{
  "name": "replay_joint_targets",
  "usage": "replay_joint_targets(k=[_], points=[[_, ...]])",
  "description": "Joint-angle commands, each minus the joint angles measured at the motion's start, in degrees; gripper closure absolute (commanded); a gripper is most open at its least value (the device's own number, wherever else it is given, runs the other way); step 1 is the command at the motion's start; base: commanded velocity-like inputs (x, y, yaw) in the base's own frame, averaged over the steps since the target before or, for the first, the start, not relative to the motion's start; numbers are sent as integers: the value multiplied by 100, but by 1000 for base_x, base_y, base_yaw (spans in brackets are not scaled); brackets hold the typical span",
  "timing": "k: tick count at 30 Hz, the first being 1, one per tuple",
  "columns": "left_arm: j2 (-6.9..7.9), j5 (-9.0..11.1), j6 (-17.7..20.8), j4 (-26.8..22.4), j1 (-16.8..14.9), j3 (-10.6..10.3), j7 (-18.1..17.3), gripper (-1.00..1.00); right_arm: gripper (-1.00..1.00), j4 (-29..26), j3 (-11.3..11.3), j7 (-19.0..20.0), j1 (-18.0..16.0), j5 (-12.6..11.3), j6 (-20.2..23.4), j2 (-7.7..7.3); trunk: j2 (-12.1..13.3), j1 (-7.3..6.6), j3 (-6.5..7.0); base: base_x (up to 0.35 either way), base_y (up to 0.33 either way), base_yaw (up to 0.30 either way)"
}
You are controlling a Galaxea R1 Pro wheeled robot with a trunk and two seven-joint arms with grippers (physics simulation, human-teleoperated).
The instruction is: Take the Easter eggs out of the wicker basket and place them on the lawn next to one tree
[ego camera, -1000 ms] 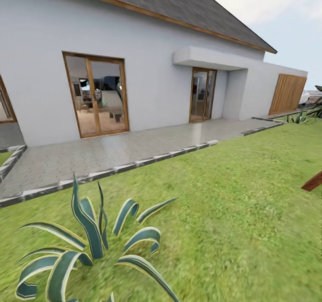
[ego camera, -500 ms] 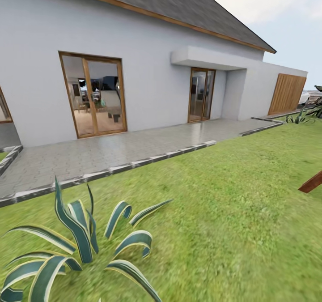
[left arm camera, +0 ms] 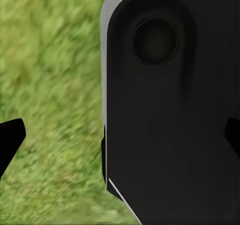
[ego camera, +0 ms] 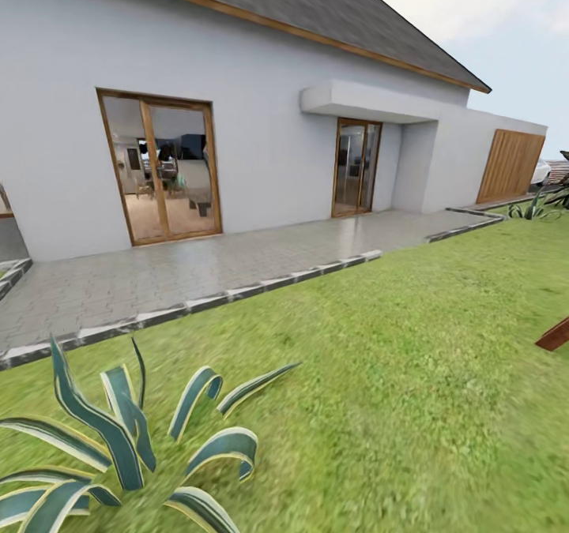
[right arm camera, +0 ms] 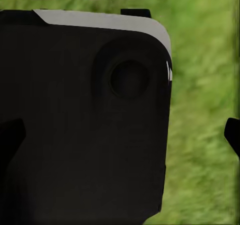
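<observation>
The head view shows a grey house [ego camera: 261, 122] with glass doors [ego camera: 160, 168] across the upper frame. A paved patio [ego camera: 197, 268] runs below it. The lawn [ego camera: 411, 375] fills the lower right. A striped spiky plant [ego camera: 118, 446] sits at lower left.

In both wrist views, dark fingertips [left arm camera: 10, 140] [right arm camera: 232, 132] sit far apart at the frame edges, so both grippers stand spread wide, holding nothing, with a black robot panel [left arm camera: 170, 110] and grass beyond.
</observation>
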Motion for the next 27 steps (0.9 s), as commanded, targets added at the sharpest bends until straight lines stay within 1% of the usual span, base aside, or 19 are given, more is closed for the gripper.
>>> replay_joint_targets(k=[1, 4, 8, 24, 27], points=[[0, 5, 3, -1, -1, 3, 2, -100, -100, 10, 3, 2, -7, 2, 3, 0, -2, 3, -4, 281, -110, 0], [0, 5, 3, -1, -1, 3, 1, -100, -100, 10, 3, 2, -7, 1, 3, 0, -2, 3, -4, 193, -40, 0], [0, 5, 3, -5, -1, 3, 6, -100, -100, 10, 3, 2, -7, 1, 1, 0, -2, 3, -4, 59, -7, 4], [0, 5, -3, -8, -1, 7, 9, -100, -100, 10, -4, -7, -7, 1, -2, 0, -2, 3, -4, 1, 0, 239], [0, 5, -2, -8, -1, 9, 9, -100, -100, 10, -1, -5, -7, 1, 2, 0, -2, 3, -4, 2, -13, 108]])
